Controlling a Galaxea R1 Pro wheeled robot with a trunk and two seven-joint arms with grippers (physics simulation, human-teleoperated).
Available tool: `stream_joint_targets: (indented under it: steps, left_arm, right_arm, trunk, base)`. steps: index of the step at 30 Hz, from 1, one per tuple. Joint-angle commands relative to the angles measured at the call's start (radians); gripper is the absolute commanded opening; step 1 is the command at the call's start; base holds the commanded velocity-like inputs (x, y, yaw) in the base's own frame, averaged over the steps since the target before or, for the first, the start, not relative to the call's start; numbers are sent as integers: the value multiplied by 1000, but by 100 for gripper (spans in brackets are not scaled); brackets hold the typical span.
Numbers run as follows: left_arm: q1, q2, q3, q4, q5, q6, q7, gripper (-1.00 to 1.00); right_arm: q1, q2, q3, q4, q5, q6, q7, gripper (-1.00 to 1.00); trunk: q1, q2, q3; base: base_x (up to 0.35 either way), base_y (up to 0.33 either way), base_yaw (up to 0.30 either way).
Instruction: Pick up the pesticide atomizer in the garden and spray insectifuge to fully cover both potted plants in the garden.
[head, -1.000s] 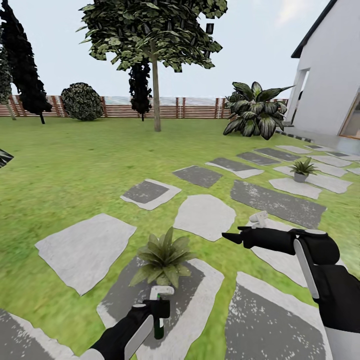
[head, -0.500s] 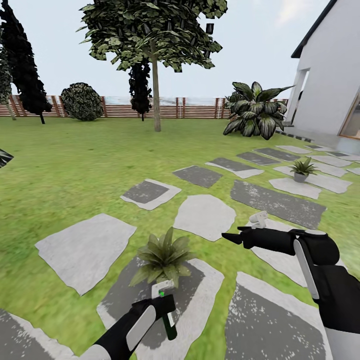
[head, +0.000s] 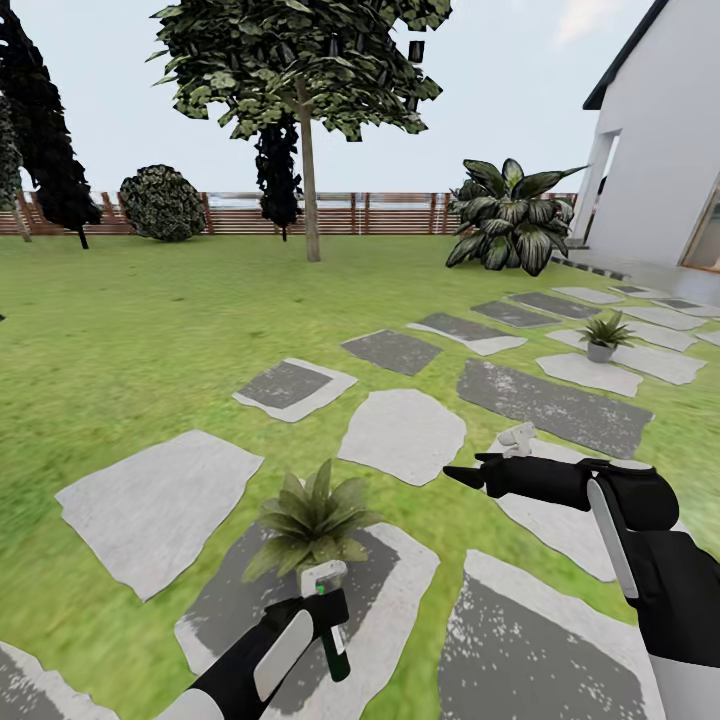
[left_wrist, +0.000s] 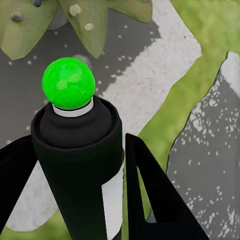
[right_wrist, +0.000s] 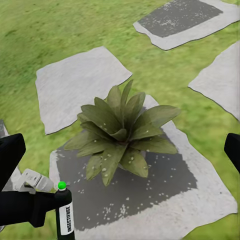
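Left gripper (head: 325, 612) jaws pinching pesticide atomizer (head: 333, 628), lower centre, tilted toward near potted plant (head: 310, 520) for spraying | right gripper (head: 462, 474) idle mid-right, jaw state unclear | second potted plant (head: 603, 335) far right, likely next.

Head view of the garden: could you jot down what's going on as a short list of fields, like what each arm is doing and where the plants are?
Left gripper: shut on the pesticide atomizer, bottle tilted
Right gripper: held forward over the stones, grasping nothing; open in its wrist view
Near potted plant: on a grey stepping stone, just beyond the atomizer
Far potted plant: on the stones near the house
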Motion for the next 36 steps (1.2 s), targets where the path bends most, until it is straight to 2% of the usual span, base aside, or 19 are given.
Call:
stream_joint_targets:
  steps: [1,8,11,12,19,28,31,36]
  left_arm:
    - [-1,1,-4,-3,9,1,9,-100]
    - [-2,2,-4,-3,6,4,27,-100]
    - [-9,0,-4,-3,7,5,62,-100]
    - [-13,0,-5,-3,8,6,76,-100]
    - [-17,11,-4,-13,9,3,85,-100]
    - [-18,17,-2,-15,9,23,84,-100]
    - [-18,18,9,-20,8,29,84,-100]
    - [-17,17,18,-59,0,32,88,-100]
  right_arm:
    - [-1,0,-1,0,-1,7,3,100]
    - [0,0,-1,0,-1,7,3,100]
    - [1,0,-1,0,-1,6,41,100]
    - [1,-1,-2,0,-1,6,73,100]
    - [1,0,-3,0,0,5,106,100]
    - [1,0,-3,0,0,4,108,100]
    - [1,0,-3,0,0,4,109,100]
    - [1,0,-2,0,0,4,108,100]
  trunk:
    - [0,0,-1]
    - [0,0,-1]
    - [0,0,-1]
    - [0,0,-1]
    - [0,0,-1]
    - [0,0,-1]
    - [0,0,-1]
    - [0,0,-1]
  base:
    - [4,-6,0]
    - [1,-1,0]
    - [0,0,0]
    - [0,0,0]
    - [0,10,0]
    - [0,245,0]
    - [0,295,0]
    - [0,253,0]
